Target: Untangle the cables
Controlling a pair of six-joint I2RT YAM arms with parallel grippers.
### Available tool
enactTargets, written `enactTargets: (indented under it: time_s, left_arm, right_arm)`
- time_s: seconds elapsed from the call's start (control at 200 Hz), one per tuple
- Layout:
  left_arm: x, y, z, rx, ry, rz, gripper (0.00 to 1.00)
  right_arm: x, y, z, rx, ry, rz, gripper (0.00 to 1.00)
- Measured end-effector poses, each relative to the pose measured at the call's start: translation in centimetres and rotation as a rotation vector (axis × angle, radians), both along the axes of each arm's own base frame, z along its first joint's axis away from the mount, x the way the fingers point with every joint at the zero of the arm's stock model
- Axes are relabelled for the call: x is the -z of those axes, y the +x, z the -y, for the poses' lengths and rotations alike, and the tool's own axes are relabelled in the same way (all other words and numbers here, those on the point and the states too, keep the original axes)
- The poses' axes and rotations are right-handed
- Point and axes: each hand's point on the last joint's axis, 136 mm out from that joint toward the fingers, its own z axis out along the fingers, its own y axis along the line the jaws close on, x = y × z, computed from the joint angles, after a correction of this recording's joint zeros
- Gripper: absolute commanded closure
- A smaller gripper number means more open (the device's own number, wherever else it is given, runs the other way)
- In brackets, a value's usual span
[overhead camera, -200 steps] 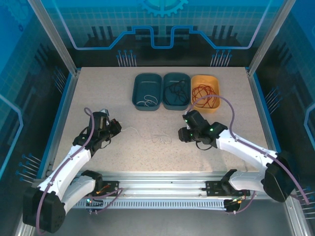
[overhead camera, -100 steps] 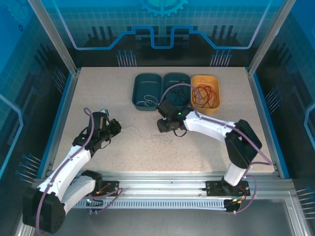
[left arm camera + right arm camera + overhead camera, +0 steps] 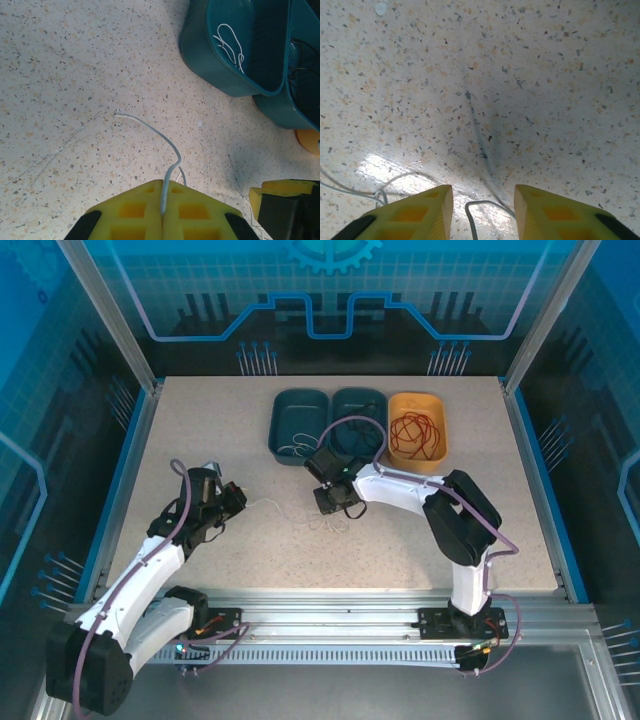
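White cable (image 3: 150, 128) trails across the speckled table (image 3: 200, 430) in front of the bins. The orange bin (image 3: 415, 396) holds the red cable (image 3: 414, 432), and the middle teal bin (image 3: 358, 392) holds the black cable (image 3: 362, 420). The left gripper (image 3: 162, 190), pads pressed together, pinches one end of the white cable. The right gripper (image 3: 483, 197), fingers spread, straddles a loop of it.

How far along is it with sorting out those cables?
The red cable sits alone in the orange bin and the black cable in a teal bin: looks done. The left gripper pinches the end of the white cable; the right gripper hangs open over its loops on the table. That cable is left.
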Motion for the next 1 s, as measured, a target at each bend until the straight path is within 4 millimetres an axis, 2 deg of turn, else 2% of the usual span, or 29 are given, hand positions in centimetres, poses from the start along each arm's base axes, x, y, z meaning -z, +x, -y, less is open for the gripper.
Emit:
enactTargets:
  time_s: [0.115,0.2,0.355,0.46,0.56,0.71,1.001]
  left_arm:
    - [0.2,-0.1,0.0,-0.001,0.002,-0.005,1.0]
    - [0.1,-0.1,-0.1,-0.004,0.005,-0.003,1.0]
    - [0.2,-0.2,-0.6,-0.022,0.024,-0.005,1.0]
    - [0.1,-0.4,-1.3,-0.048,0.043,-0.003,1.0]
    - [-0.5,-0.5,-2.3,-0.088,0.053,0.017,1.0]
    - [-1.1,-0.8,-4.3,-0.161,0.071,0.034,1.0]
    - [-0.9,-1.2,-6.4,-0.238,0.081,0.015,1.0]
  right_arm:
    - [0.4,0.0,0.0,0.009,-0.003,-0.007,0.91]
    - [0.4,0.0,0.0,0.0,-0.006,-0.005,1.0]
    - [0.0,0.3,0.5,0.011,-0.019,0.015,1.0]
    - [-2.0,0.5,1.7,0.035,-0.021,0.056,1.0]
    - [-4.7,1.0,4.3,0.087,-0.023,0.11,1.0]
    - [-8.2,1.6,9.8,0.203,-0.067,0.197,1.0]
    - [-10.7,0.3,18.4,0.372,-0.15,0.249,1.0]
